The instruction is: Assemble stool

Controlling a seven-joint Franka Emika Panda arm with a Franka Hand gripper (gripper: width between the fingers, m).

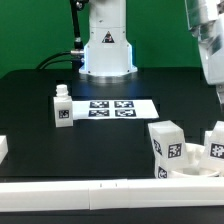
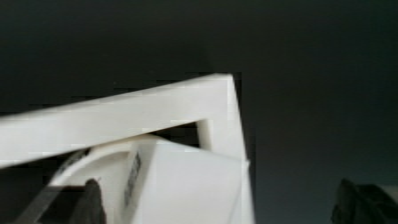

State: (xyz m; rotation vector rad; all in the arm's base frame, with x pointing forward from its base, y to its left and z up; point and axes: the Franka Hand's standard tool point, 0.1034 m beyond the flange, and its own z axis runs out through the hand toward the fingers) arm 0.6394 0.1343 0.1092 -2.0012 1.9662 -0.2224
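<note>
My gripper hangs high at the exterior view's right, above the front right corner of the table. In the wrist view its dark fingers stand wide apart at the picture's edge, and the gripper is open and holds nothing. Below it two white tagged stool legs stand close together against the front border bar; the round seat lies under them. One leg shows in the wrist view, just below the fingers. A third leg stands upright alone at the left.
The marker board lies flat mid-table. Long white border bars run along the front edge and the left; a corner of the border shows in the wrist view. The robot base stands at the back.
</note>
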